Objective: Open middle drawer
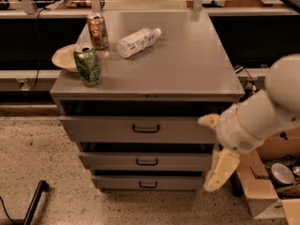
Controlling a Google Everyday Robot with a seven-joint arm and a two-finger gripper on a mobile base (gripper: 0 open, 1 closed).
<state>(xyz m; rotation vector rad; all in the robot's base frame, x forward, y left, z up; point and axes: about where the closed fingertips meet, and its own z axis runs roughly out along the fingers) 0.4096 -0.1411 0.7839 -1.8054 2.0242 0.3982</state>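
The grey cabinet has three drawers. The middle drawer (112, 161) is the low, wide second front, with a small dark bar handle (147, 161) at its centre. Its front stands a little forward of the cabinet body, with a dark gap above it. My gripper (214, 146) is at the cabinet's right front corner, level with the top and middle drawers, to the right of the handle and not touching it. Its cream fingers (221, 170) are spread apart and hold nothing.
The top drawer (103, 128) and lowest drawer (117, 183) have like handles. On the cabinet top (187, 64) are a green can (87, 64), a brown can (97, 31), a lying plastic bottle (136, 41) and a bowl (63, 57). Cardboard boxes (262, 191) stand at the right.
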